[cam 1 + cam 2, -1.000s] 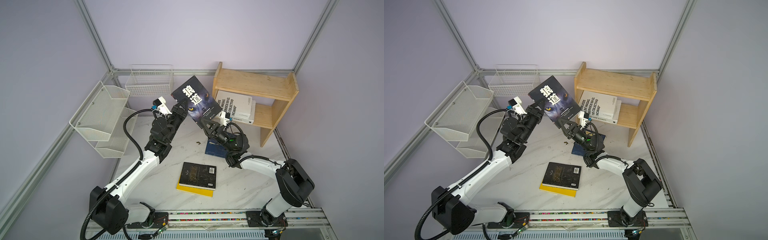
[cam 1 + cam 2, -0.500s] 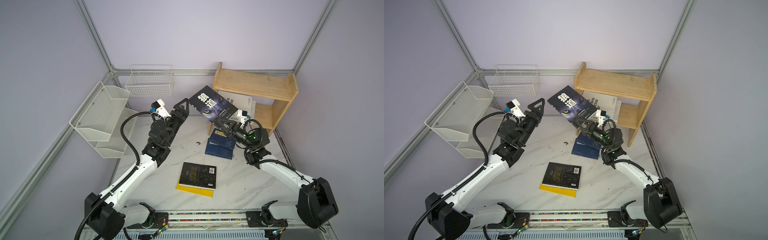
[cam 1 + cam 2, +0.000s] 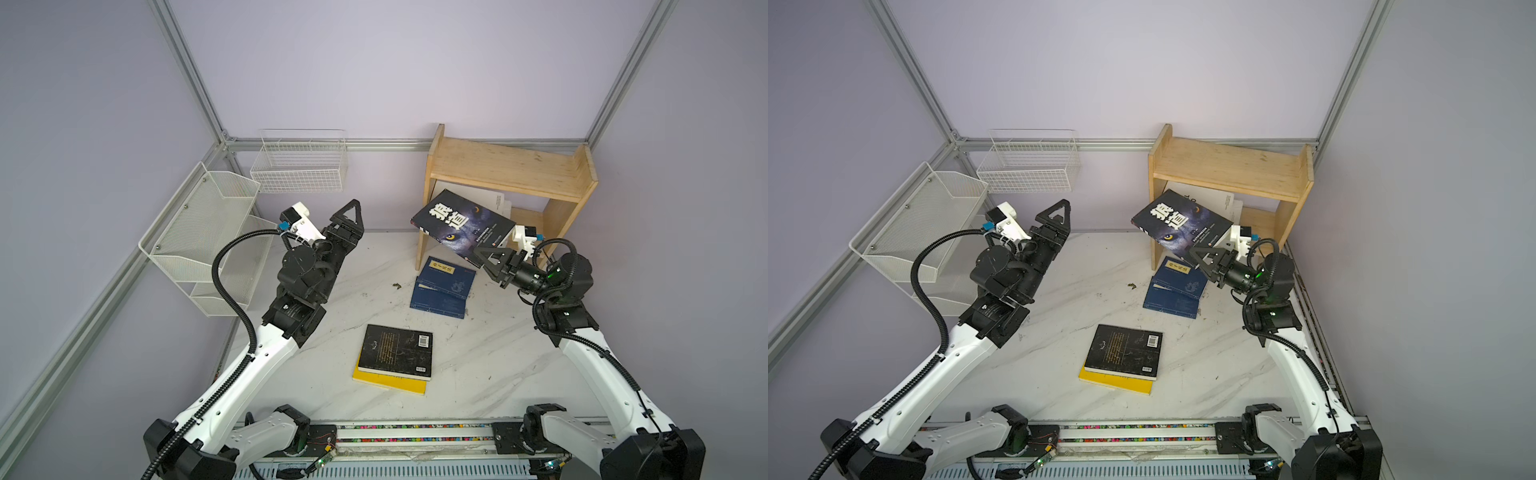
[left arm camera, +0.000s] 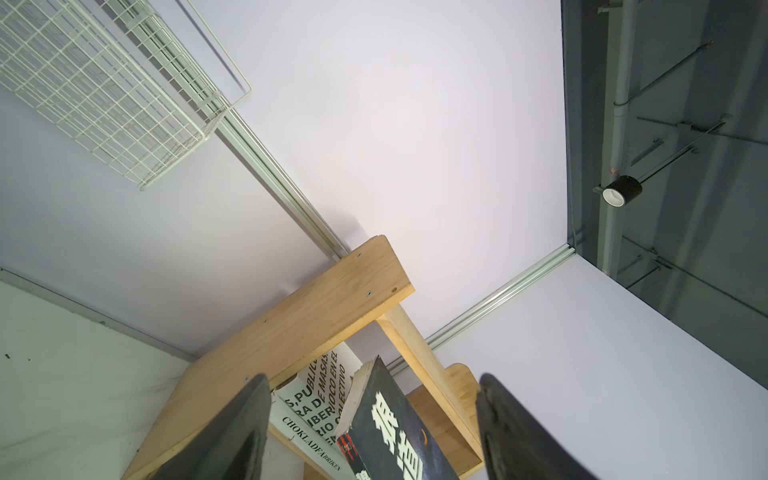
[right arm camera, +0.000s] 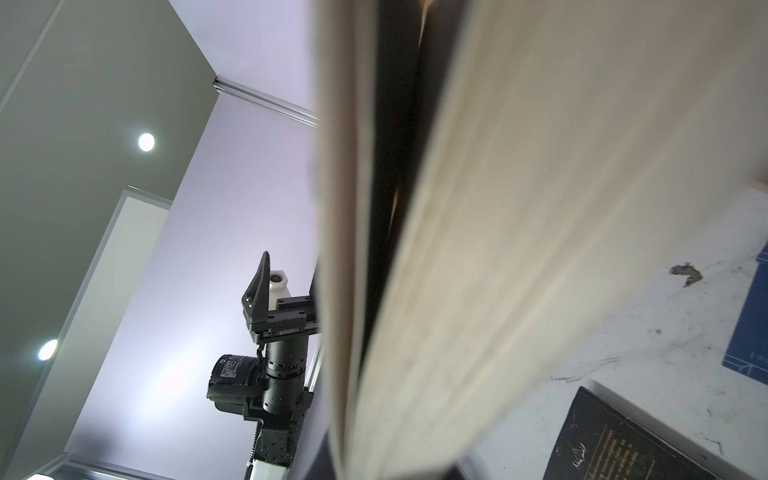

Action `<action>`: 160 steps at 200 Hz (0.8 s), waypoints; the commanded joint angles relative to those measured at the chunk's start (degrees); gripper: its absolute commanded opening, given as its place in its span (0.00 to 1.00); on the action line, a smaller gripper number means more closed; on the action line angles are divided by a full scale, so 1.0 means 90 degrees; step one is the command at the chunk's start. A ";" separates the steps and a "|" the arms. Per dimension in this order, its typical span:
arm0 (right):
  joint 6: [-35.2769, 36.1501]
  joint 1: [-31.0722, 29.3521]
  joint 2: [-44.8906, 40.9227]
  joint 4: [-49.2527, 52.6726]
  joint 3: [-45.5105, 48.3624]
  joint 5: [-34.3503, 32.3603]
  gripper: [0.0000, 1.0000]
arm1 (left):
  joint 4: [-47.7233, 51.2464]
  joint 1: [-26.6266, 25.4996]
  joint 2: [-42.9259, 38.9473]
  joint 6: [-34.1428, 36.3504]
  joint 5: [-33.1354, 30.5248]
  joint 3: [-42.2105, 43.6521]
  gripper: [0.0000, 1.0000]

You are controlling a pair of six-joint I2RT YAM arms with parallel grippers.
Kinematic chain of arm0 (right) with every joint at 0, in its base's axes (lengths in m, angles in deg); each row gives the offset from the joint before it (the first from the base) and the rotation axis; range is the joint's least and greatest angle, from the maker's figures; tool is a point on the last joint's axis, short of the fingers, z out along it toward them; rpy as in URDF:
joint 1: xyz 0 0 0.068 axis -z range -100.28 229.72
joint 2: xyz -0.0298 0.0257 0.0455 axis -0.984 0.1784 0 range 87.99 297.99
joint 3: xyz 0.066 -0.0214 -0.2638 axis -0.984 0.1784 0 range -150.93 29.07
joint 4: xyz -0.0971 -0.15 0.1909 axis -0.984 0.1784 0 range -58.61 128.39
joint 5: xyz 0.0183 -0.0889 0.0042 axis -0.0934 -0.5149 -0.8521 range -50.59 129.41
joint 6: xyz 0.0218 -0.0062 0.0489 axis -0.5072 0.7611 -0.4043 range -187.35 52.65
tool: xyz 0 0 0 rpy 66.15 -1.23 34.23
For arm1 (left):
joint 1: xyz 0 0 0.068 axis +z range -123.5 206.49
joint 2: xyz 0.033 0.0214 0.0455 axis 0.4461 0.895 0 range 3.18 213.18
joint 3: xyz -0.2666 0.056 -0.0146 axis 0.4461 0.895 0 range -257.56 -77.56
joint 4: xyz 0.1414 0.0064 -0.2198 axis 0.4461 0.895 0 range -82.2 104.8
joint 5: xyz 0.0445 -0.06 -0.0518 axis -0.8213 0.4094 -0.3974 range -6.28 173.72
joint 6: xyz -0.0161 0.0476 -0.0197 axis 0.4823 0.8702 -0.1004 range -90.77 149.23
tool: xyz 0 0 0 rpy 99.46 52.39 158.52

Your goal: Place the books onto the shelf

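The black wolf-cover book (image 3: 461, 220) hangs tilted in front of the shelf (image 3: 507, 166), at the mouth of its lower tier, where white books (image 3: 496, 201) already lie. Its long axis runs from the right jaws up and away toward the shelf's left side panel. The right jaws are clamped on the book's near edge, so the right arm (image 3: 561, 278) is plainly the one to push it in. As I judge it, the far corner must clear that side panel. The left jaws stand wide apart and hold nothing, well away from the shelf's left side. Two navy books (image 3: 442, 286) lie on the tabletop (image 3: 498, 353) just before the shelf.
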 commanded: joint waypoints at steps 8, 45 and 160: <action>0.0404 0.0373 0.0247 -0.0234 -0.0301 0.0592 0.05 | -0.0083 0.0051 -0.0044 0.0214 -0.0030 0.0241 0.77; 0.0829 0.0656 0.0864 -0.0157 -0.0814 0.0738 0.05 | -0.0049 0.0069 -0.0037 0.0214 0.0050 0.0240 0.77; 0.1258 0.0842 0.2666 -0.0186 -0.2279 0.1166 0.07 | 0.0676 0.0090 0.1019 0.1704 0.1749 -0.0853 0.93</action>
